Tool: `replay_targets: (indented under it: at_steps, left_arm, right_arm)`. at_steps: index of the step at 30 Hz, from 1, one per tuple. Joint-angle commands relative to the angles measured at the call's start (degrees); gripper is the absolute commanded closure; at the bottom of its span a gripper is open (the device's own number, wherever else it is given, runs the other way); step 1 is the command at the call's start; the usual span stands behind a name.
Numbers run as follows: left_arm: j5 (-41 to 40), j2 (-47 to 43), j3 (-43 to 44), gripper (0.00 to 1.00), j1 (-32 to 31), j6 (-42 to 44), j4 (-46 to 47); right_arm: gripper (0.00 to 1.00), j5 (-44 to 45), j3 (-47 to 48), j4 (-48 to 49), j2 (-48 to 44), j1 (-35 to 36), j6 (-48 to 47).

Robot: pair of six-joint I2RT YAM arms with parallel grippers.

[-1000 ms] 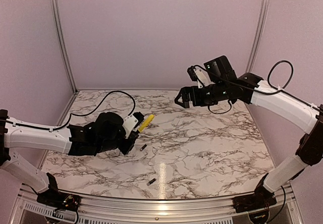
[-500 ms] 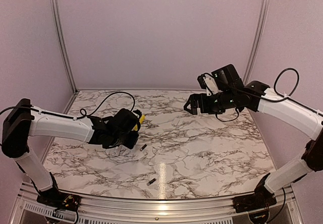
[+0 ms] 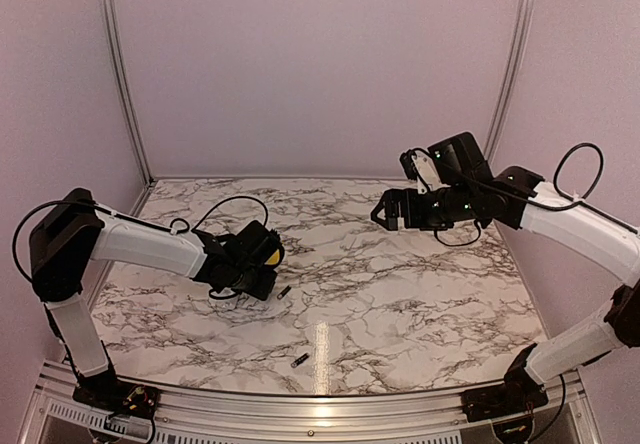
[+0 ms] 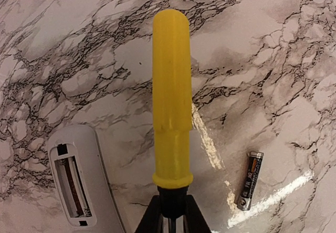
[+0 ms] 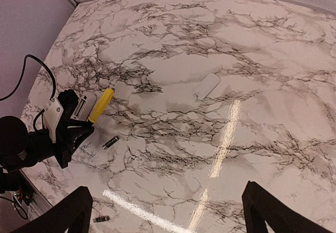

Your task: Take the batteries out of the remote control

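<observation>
Two batteries [image 3: 285,291] lie loose on our marble worktop [image 3: 400,294], one at three o'clock of the remote control [image 4: 81,183]. Our left jaws clench the yellow tool [image 4: 171,102]; right jaws hang released above open marble.

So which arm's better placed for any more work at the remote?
Left. The left gripper holds the yellow tool right beside the remote; the right gripper hangs open, raised, far across the table.

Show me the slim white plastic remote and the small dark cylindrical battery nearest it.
White remote [image 4: 101,180]: left wrist view, casing beside compartment.
Dark battery [image 4: 250,179]: left wrist view, middle of body.
</observation>
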Motion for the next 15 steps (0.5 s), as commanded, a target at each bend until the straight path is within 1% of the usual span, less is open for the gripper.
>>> replay_targets:
  at_steps: [1, 6, 8, 9, 10, 15]
  left_arm:
    - [1.6, 1.8, 0.8, 1.0, 0.4, -1.6, 0.4]
    - [2.1, 2.7, 0.6, 1.0, 0.5, -2.0, 0.6]
    - [2.4, 3.0, 0.5, 0.93, 0.6, -2.2, 0.7]
    - [2.5, 3.1, 0.5, 0.91, 0.5, -2.3, 0.8]
    - [2.5, 3.1, 0.5, 0.86, 0.6, -2.4, 0.9]
    - [2.6, 3.2, 0.8, 0.78, 0.6, -2.8, 1.1]
  right_arm:
    - [0.02, 0.6, -0.2, 0.4, -1.1, -0.4, 0.8]
    - [0.02, 0.6, -0.4, 0.2, -1.1, -0.6, 0.6]
    - [0.02, 0.6, -0.4, 0.2, -1.1, -0.6, 0.7]
    - [0.02, 0.6, -0.3, 0.2, -1.1, -0.6, 0.6]
    - [0.02, 0.7, -0.3, 0.1, -1.2, -0.7, 0.6]
    - [0.02, 0.7, -0.2, 0.2, -1.2, -0.8, 0.3]
